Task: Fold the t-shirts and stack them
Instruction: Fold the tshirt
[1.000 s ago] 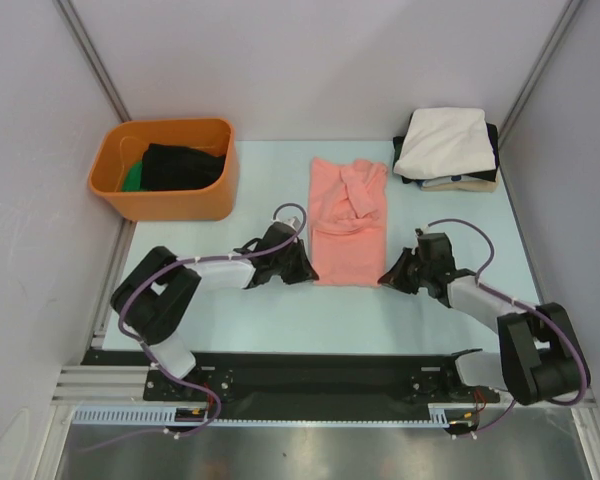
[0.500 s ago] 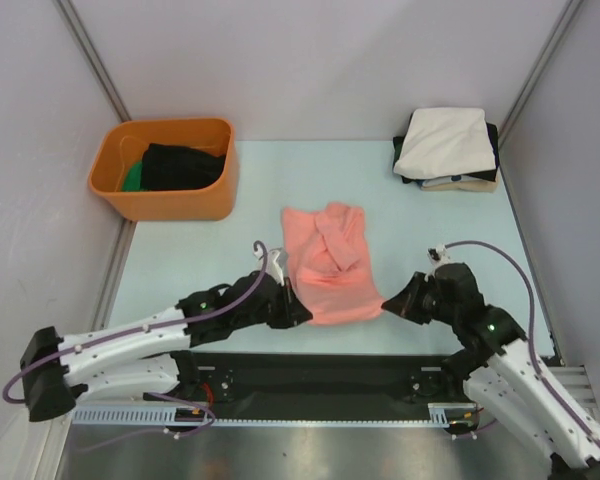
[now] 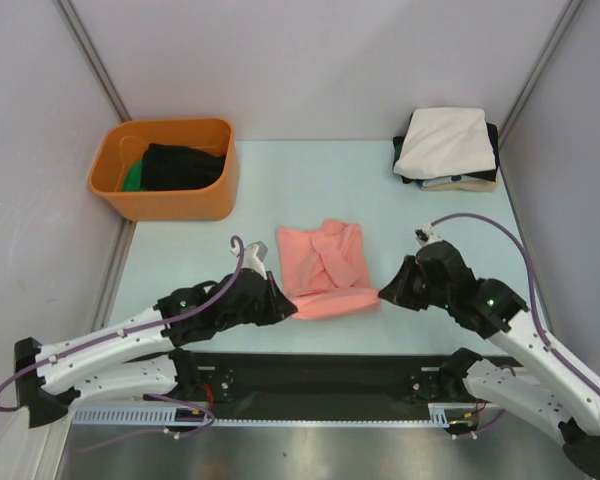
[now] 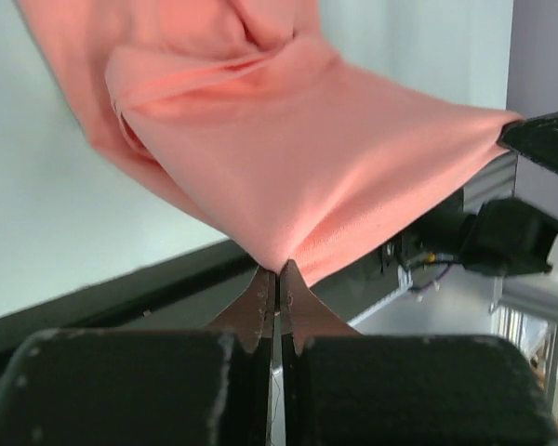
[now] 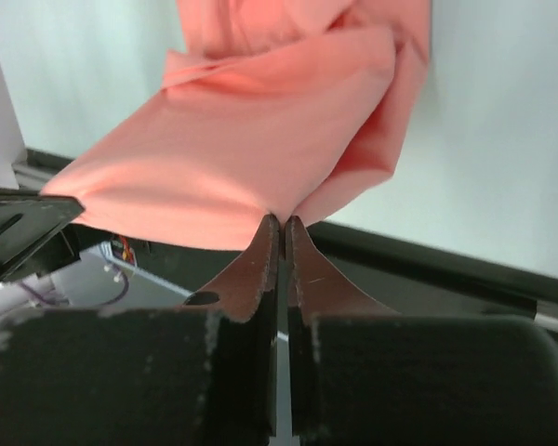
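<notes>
- The salmon-pink t-shirt [image 3: 323, 268] lies in the middle of the pale table [image 3: 280, 190], already narrowed lengthwise. Its far part rests flat and its near edge is raised off the surface.
- The left gripper [image 4: 277, 276] is clenched on the near-left corner of that edge. The right gripper [image 5: 283, 223] is pinched tight on the near-right corner, so the hem hangs stretched between them.
- The step looks like carrying the near hem up and over the far half.
- To do it well, both arms should travel together at equal height, so the hem stays taut and parallel to the far edge.
- Lay the hem down squarely on the far end, and let go only once the cloth rests.
- Possibly each pinch holds only some of the layers; the wrist views do not settle it, so watch for a lower layer sagging.
- The finished stack of folded shirts [image 3: 448, 148] sits at the far right corner, and the orange tub [image 3: 165, 170] is far left.
</notes>
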`<state>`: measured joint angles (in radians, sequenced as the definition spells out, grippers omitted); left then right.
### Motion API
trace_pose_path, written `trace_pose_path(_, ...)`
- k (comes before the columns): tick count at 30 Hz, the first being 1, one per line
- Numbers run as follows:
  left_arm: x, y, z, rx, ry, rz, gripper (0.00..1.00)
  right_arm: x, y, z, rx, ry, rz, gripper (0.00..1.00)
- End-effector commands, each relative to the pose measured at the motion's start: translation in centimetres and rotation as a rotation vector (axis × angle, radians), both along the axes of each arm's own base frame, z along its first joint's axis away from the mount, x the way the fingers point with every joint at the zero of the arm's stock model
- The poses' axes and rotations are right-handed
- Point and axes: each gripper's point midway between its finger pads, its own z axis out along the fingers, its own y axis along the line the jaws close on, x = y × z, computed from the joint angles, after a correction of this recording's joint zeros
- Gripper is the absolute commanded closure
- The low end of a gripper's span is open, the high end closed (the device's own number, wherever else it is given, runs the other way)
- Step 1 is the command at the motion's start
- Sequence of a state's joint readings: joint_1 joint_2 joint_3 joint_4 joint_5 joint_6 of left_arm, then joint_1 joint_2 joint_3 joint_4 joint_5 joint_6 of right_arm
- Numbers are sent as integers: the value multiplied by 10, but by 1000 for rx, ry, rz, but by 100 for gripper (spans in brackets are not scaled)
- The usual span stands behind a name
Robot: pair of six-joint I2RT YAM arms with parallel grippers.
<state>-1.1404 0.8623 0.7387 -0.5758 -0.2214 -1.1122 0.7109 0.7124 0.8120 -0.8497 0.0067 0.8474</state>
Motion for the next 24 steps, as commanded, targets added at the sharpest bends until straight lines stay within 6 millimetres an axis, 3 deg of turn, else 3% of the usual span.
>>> trace_pose_path(1,27,16,16,47,-58,49,100,41,-7,22,-81,-129,-42,100)
trace_pose_path(7,69,23,29,53,-88,82,100,94,-3,26,-61,-131,-40,100)
trace_pose_path(8,75,24,30,64,-94,76,100,101,0,18,-65,-103,-18,100)
trace_pose_path(10,92,26,34,65,-88,92,99,121,1,28,-44,-130,-28,100)
trace_pose_path(11,98,28,35,77,-94,89,100,129,4,19,-58,-104,-12,100)
trace_pose_path(12,111,33,41,73,-105,111,100,140,8,31,-47,-135,-12,100)
trace_pose_path(14,125,32,38,81,-103,102,100,156,8,29,-73,-134,-17,100)
trace_pose_path(15,135,35,42,66,-98,108,100,165,9,16,-102,-103,-8,100)
trace_pose_path(17,147,32,33,65,-62,78,100,181,10,20,-107,-109,-9,100)
trace_pose_path(18,158,36,35,60,-61,93,100,189,12,5,-124,-72,0,100)
trace_pose_path(19,166,35,26,67,-38,88,100,197,14,9,-118,-81,3,100)
trace_pose_path(21,180,37,22,53,-20,81,100,209,12,2,-117,-62,-1,100)
trace_pose_path(22,188,35,9,57,14,73,100,216,12,-10,-128,-34,-2,100)
trace_pose_path(24,204,38,5,50,33,72,100,229,14,-9,-114,-41,-2,100)
